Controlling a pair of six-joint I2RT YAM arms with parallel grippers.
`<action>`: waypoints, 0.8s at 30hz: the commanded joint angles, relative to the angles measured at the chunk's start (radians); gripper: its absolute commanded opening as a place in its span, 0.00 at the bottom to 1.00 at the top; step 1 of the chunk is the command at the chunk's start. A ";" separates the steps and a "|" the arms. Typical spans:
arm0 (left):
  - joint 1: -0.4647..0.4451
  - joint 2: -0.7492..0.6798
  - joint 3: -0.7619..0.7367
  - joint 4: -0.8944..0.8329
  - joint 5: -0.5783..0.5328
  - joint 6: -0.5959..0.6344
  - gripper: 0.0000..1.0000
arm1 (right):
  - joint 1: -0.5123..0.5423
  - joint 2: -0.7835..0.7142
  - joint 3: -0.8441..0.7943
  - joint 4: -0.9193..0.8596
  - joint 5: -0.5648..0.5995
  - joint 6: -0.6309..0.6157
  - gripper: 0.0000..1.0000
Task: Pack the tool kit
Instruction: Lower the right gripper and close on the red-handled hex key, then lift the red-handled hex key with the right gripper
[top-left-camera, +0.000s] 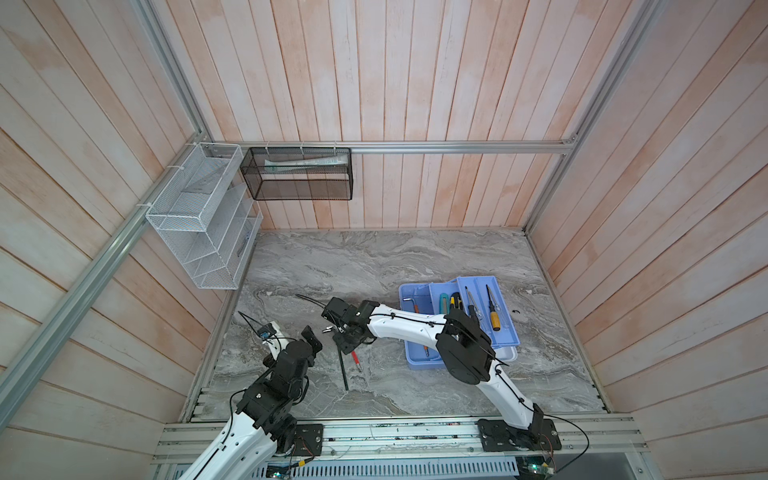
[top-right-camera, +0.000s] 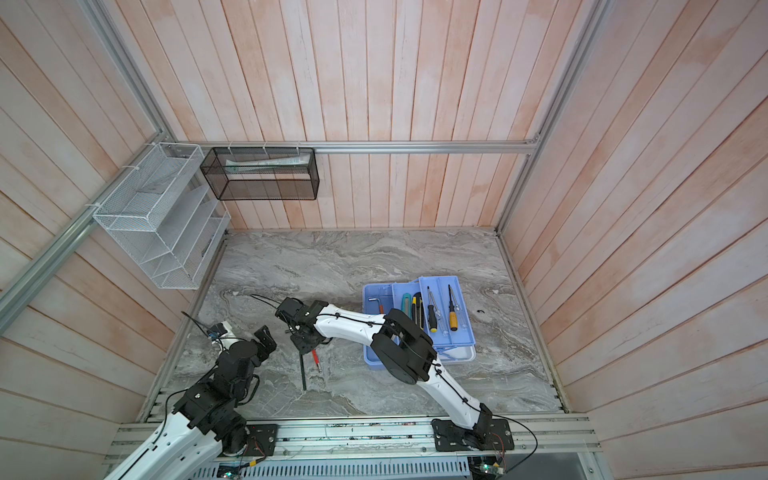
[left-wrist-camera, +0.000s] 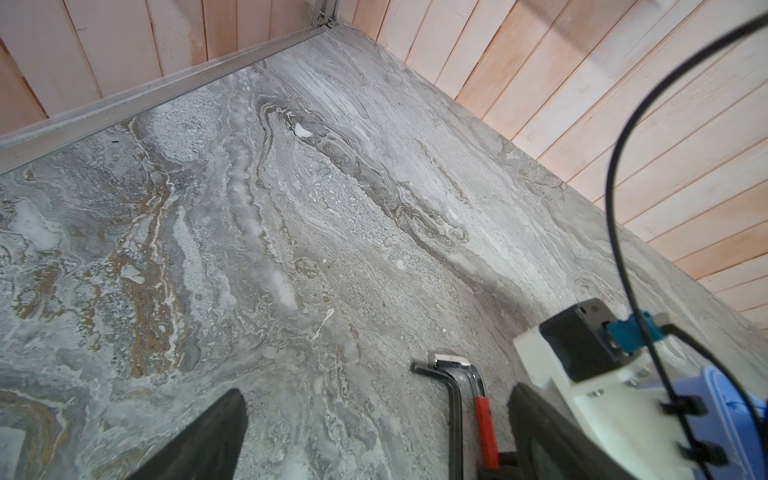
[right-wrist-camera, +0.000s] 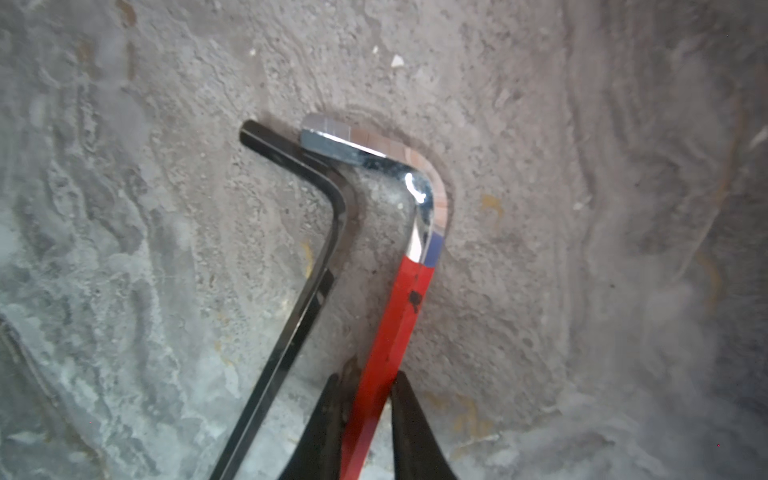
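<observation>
Right hand (right-wrist-camera: 367, 378) part open around red-sleeved chrome L-shaped hex key (right-wrist-camera: 399, 307) across its long shaft, key flat on grey marble surface (top-left-camera: 374, 266). All-black hex key (right-wrist-camera: 316, 266) just beside. Light blue plastic tool kit box (top-left-camera: 411, 357) off to the right, right arm nearer. Left hand (left-wrist-camera: 376, 392) spread, empty.

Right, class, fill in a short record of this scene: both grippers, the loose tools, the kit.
left gripper: open, empty, over the table
right gripper: part open around the red hex key, on its long arm
black hex key: on the table beside the red one, not gripped
tool kit: open; blue trays hold screwdrivers, utility knives, another hex key
</observation>
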 joint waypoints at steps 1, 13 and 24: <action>0.003 -0.011 -0.008 -0.016 -0.012 -0.004 1.00 | -0.008 0.004 -0.019 -0.071 0.052 -0.020 0.22; 0.004 -0.012 -0.009 -0.011 -0.004 0.005 1.00 | -0.010 0.085 0.079 -0.078 0.045 0.012 0.25; 0.004 -0.002 -0.012 0.017 0.017 0.034 1.00 | -0.030 0.038 0.046 -0.031 0.090 0.079 0.07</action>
